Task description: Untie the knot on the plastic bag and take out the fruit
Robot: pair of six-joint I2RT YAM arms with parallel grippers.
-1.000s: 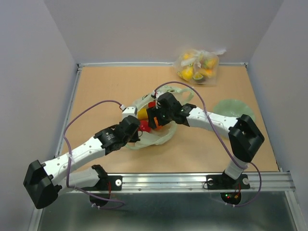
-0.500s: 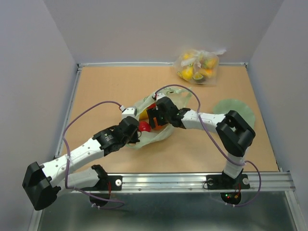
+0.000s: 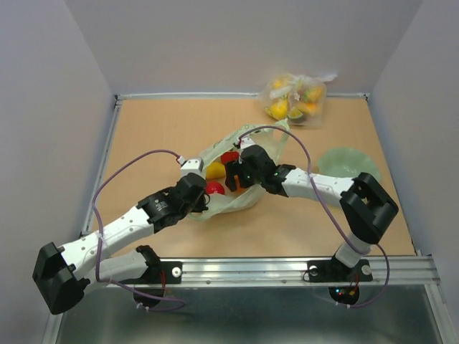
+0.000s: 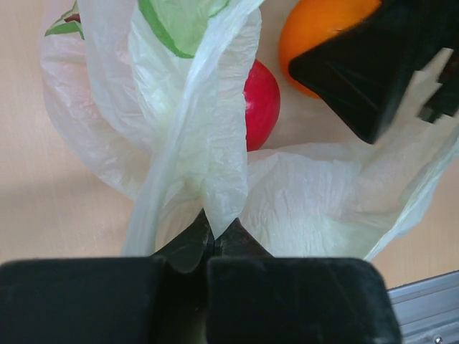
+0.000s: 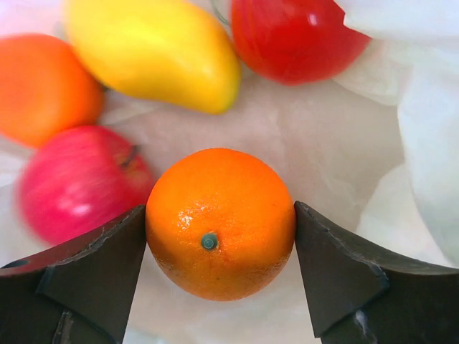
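Observation:
The pale green plastic bag (image 3: 240, 203) lies open mid-table, and no knot shows. My left gripper (image 4: 214, 231) is shut on a fold of the bag's film (image 4: 315, 193) at its near-left side. Inside the bag, my right gripper (image 5: 220, 244) is shut on an orange fruit (image 5: 220, 222), with one finger touching each side of it. Around it lie a yellow mango (image 5: 154, 50), a red fruit (image 5: 290, 32), a pink-red apple (image 5: 79, 179) and a second orange (image 5: 43, 86). From above, the right gripper (image 3: 233, 175) covers the held orange.
A clear bag of yellow fruit (image 3: 294, 98) sits at the far edge against the back wall. A pale green plate (image 3: 344, 161) lies at the right, beside my right arm. Walls close in three sides, and a metal rail (image 3: 287, 266) runs along the near edge.
My right gripper has shifted a little farther into the bag and its elbow has swung about. The bag's mouth has stretched wider. The left gripper has kept its hold in place.

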